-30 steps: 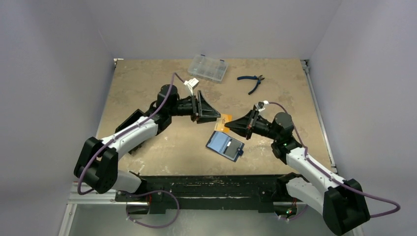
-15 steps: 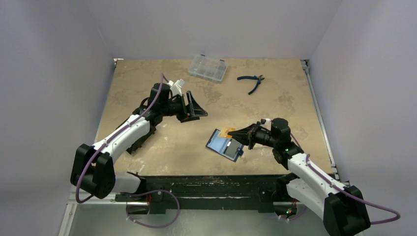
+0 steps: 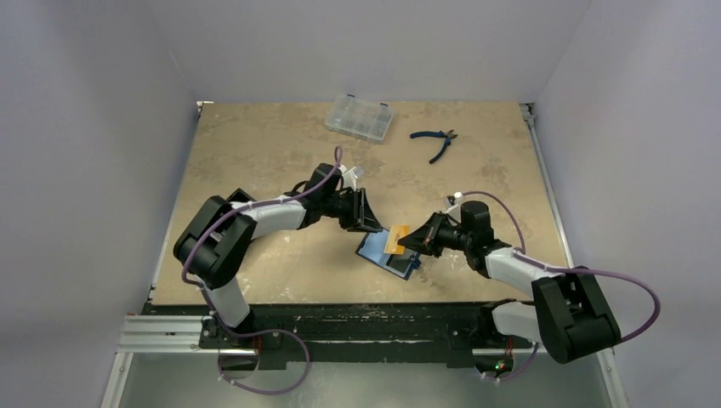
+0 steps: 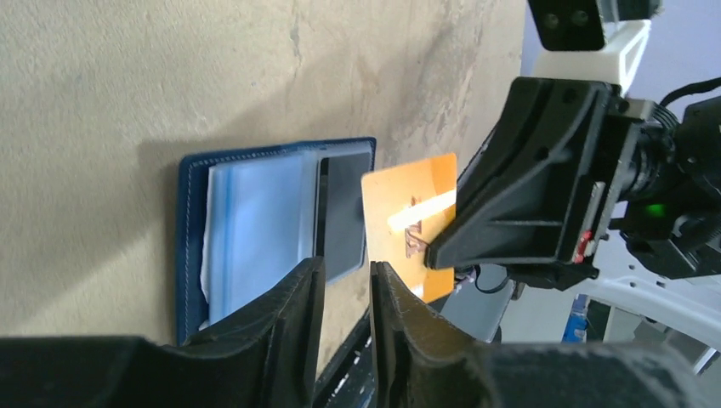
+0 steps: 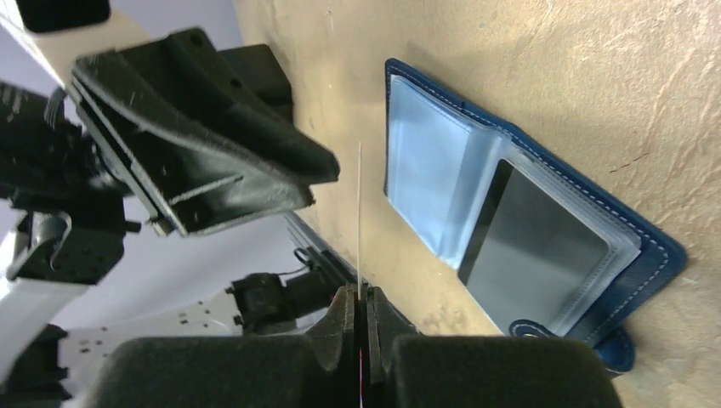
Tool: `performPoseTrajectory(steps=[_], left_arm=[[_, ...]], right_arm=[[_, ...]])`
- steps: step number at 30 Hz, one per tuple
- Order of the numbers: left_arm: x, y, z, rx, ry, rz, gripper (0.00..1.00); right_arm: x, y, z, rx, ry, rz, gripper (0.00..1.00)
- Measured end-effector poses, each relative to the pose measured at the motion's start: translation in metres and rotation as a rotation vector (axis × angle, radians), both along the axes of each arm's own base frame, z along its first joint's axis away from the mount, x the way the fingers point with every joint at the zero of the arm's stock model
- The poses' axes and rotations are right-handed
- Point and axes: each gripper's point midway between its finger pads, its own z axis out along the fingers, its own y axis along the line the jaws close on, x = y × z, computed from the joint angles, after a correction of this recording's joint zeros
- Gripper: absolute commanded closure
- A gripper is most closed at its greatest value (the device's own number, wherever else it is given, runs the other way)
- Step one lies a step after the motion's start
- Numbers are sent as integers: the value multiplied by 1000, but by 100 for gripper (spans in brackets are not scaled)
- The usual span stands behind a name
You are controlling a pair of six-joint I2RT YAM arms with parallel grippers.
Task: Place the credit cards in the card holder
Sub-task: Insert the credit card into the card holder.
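The card holder (image 3: 384, 255) lies open on the table, navy blue with clear sleeves; a dark card (image 5: 536, 255) sits in one sleeve. My right gripper (image 3: 410, 240) is shut on an orange credit card (image 3: 395, 239) and holds it above the holder's middle. In the right wrist view this card (image 5: 360, 212) shows edge-on as a thin line rising from the right gripper (image 5: 360, 297). My left gripper (image 3: 374, 223) hovers at the holder's far-left side, open by a narrow gap with nothing in it. In the left wrist view the left gripper (image 4: 347, 276) faces the holder (image 4: 255, 229) and orange card (image 4: 408, 217).
A clear plastic compartment case (image 3: 360, 116) stands at the back of the table. Blue-handled pliers (image 3: 435, 141) lie to its right. The two grippers nearly meet over the holder, near the table's front edge (image 3: 357, 299).
The left arm came down to the card holder and its jaws narrowed. The right gripper brought the orange card down over the holder.
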Motion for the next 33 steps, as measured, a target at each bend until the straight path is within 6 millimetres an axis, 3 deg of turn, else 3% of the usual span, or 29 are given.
performPoseTrajectory(steps=[8, 21, 33], left_arm=[[-1, -14, -32, -22, 43, -25, 78], [-4, -13, -54, -7, 68, -19, 81], [-6, -10, -62, 6, 81, -13, 82]], right_arm=[[-10, -2, -14, -64, -61, 91, 100], [-35, -5, -47, -69, -13, 143, 100], [-31, -1, -60, -34, -19, 152, 100]])
